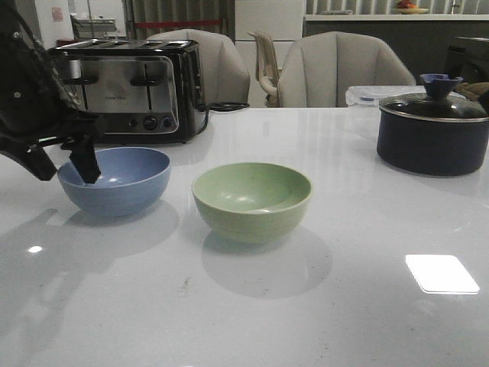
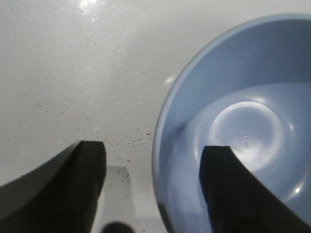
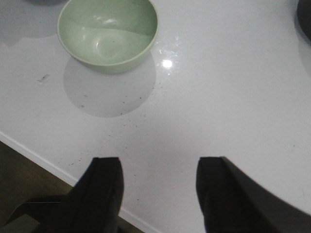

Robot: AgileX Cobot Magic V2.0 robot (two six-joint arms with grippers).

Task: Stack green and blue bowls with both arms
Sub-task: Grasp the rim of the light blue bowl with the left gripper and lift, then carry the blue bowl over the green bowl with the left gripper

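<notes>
- Task progress: early. Bowls not stacked yet; both sit apart on the white table, each upright and empty.
- Blue bowl: towards the table's left edge, just in front of the toaster, which stands at the back-left.
- Green bowl: near the table's middle, beside the blue one w/ a clear gap between them, no contact.
- Left gripper: jaws spread wide, straddling the blue bowl's rim. One finger is inside the bowl, the other outside over bare table. Front view shows a dark finger dipping into the bowl on its left-edge side. Nothing pinched yet, as far as can be seen; whether a finger already touches the wall can't be told.
- Right gripper: jaws spread, holding nothing. Hovers over the table's front edge, well apart from the green bowl, which shows farther in. Right arm isn't visible in the front view.
- Judgement: step in hand looks like the left arm's grasp of the blue bowl by its rim. Closing, lifting, carrying across and lowering into (or onto) the other bowl all remain. Right arm has no hold on the green bowl yet.
- Other stuff: dark pot w/ lid at the back-right, a clear lidded container behind it, chairs beyond the back edge. None in the way between the bowls.
</notes>
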